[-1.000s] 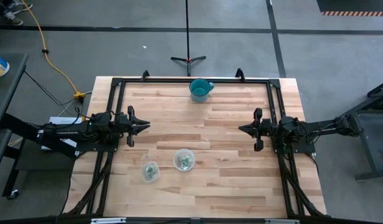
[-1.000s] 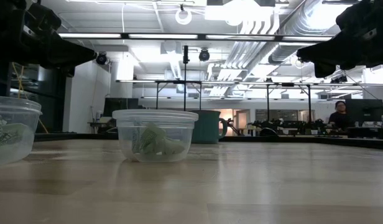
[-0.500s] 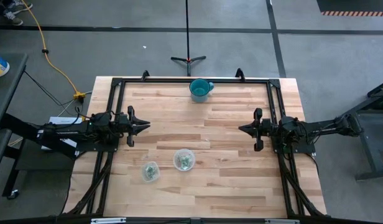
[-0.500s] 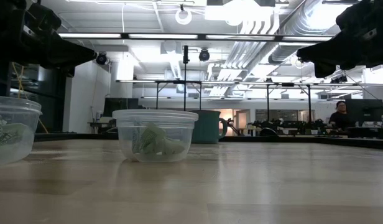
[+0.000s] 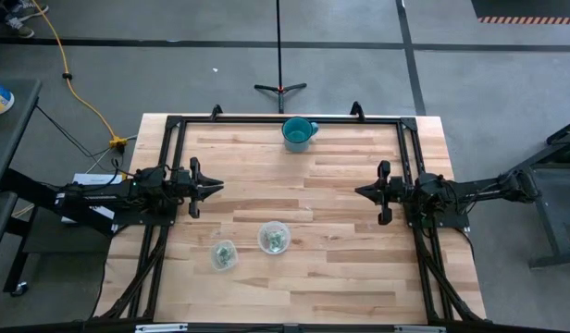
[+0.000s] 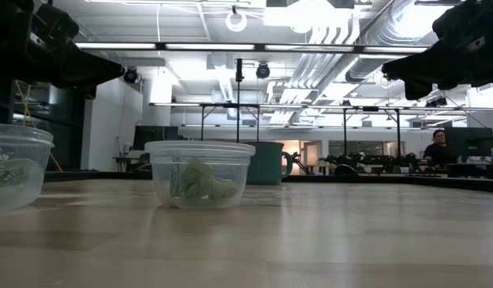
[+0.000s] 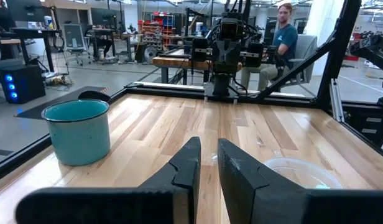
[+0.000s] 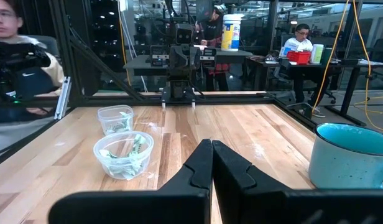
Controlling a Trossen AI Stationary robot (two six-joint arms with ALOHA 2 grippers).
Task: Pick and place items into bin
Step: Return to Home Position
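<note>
Two small clear tubs stand on their bases on the wooden table, one [image 5: 274, 238] near the middle and one [image 5: 224, 254] to its left, nearer the near edge. Both hold tiny pale green shiny pieces [image 6: 200, 181], which also show in the right wrist view [image 8: 124, 155]. My left gripper [image 5: 217, 186] hovers at the table's left side, fingers a narrow gap apart [image 7: 207, 144]. My right gripper [image 5: 358, 191] hovers at the right side, shut [image 8: 211, 144]. Both are above the table, far from the tubs and holding nothing.
A teal mug [image 5: 299, 133] stands near the far edge, handle toward the right. A black frame [image 5: 285, 118] runs along the table's far, left and right sides. People sit beyond the table in both wrist views. Bare wood lies between the grippers.
</note>
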